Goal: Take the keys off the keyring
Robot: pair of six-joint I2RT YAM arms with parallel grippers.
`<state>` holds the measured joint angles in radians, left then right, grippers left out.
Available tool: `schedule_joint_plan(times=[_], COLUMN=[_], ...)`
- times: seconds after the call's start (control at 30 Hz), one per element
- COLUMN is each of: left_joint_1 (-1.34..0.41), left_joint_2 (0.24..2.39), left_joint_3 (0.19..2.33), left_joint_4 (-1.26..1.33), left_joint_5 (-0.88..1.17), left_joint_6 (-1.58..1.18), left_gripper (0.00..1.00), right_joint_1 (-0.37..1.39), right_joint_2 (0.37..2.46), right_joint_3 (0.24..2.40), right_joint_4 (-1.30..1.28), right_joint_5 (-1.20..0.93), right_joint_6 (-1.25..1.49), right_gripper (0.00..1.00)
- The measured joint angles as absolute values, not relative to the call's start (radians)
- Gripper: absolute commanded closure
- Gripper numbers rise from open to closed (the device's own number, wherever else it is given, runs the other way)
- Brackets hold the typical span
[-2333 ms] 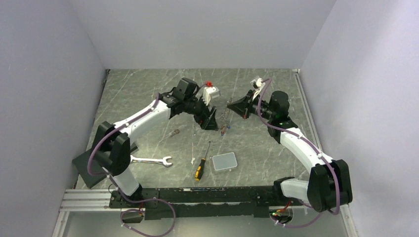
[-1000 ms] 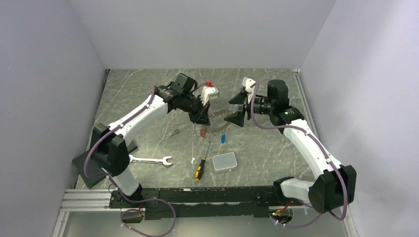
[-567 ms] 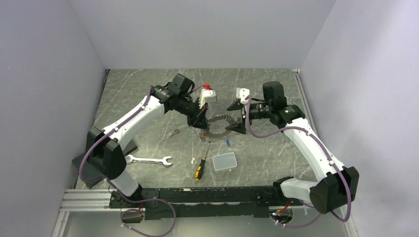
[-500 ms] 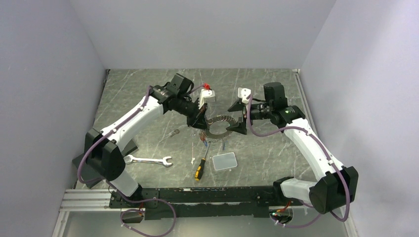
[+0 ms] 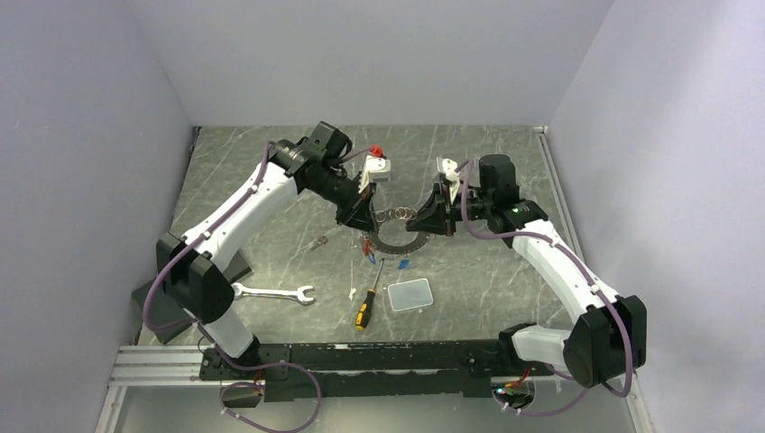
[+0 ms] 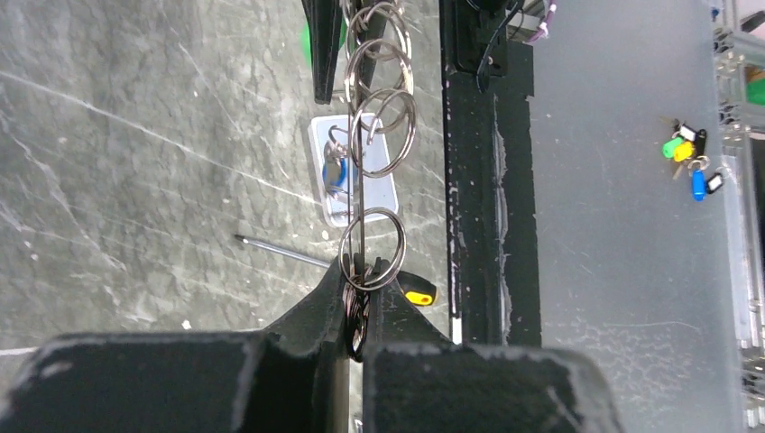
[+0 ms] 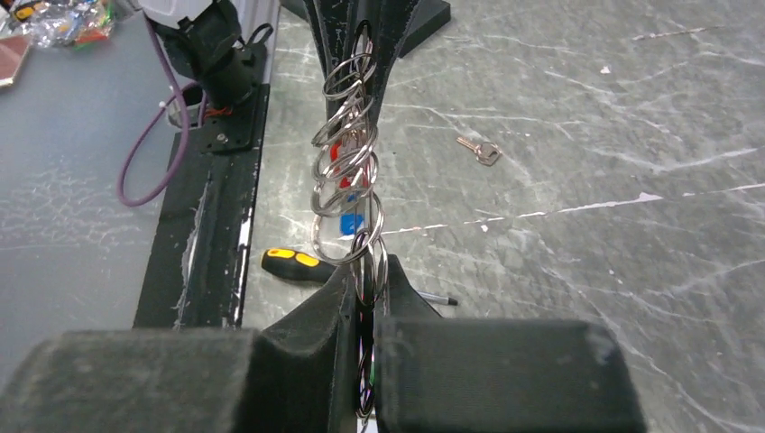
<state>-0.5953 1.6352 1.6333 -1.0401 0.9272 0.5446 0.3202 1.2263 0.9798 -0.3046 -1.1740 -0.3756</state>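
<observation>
Up off the tabletop (image 5: pixel 235 162), your left gripper (image 5: pixel 361 216) and right gripper (image 5: pixel 426 219) are each pinched tight on the keyring (image 5: pixel 394 242), a flat, dark, round loop. It stretches sideways from one gripper to the other, strung with shiny little rings (image 6: pixel 382 133). Small keys (image 5: pixel 366 245) with red and blue tags hang underneath.

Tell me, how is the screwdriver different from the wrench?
The wrench is silver all over; the screwdriver has a yellow and black handle. The wrench ends in an open fork; the screwdriver has a thin straight shaft. In the top view the wrench lies sideways, while the screwdriver points away from the arms' bases. Both lie flat on the table.
</observation>
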Motion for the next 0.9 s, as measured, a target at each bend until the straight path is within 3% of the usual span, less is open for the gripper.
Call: schedule_joint_plan(times=[0.07, 0.1, 0.13, 0.2, 0.3, 0.43, 0.5, 0.9], left_joint_1=[-0.580, -0.574, -0.569, -0.556, -0.521, -0.453, -0.424, -0.411], left_joint_2=[1.661, 1.673, 1.688, 1.715, 1.736, 1.736, 1.734, 1.652], left_joint_3=[1.662, 1.673, 1.689, 1.716, 1.739, 1.737, 1.730, 1.561], left_joint_4=[-1.085, -1.105, -1.123, -1.134, -1.045, -0.866, -0.789, -0.526], left_joint_5=[0.936, 0.941, 0.943, 0.937, 0.890, 0.805, 0.762, 0.766], left_joint_6=[0.550, 0.553, 0.554, 0.550, 0.488, 0.358, 0.307, 0.110], left_gripper=[1.00, 0.93, 0.82, 0.48, 0.20, 0.12, 0.01, 0.01], right_joint_1=[0.322, 0.324, 0.324, 0.324, 0.324, 0.306, 0.277, 0.213], right_joint_2=[1.226, 1.227, 1.227, 1.225, 1.205, 1.202, 1.202, 1.279], right_joint_3=[0.949, 0.934, 0.920, 0.888, 0.815, 0.788, 0.788, 0.806], right_joint_4=[-0.228, -0.196, -0.162, -0.083, 0.022, 0.065, 0.102, 0.318], right_joint_5=[-1.179, -1.175, -1.170, -1.152, -1.056, -0.892, -0.799, -0.390], right_joint_6=[-0.318, -0.283, -0.241, -0.157, 0.038, 0.255, 0.365, 0.939], right_gripper=[1.00, 1.00, 1.00, 1.00, 1.00, 1.00, 1.00, 1.00])
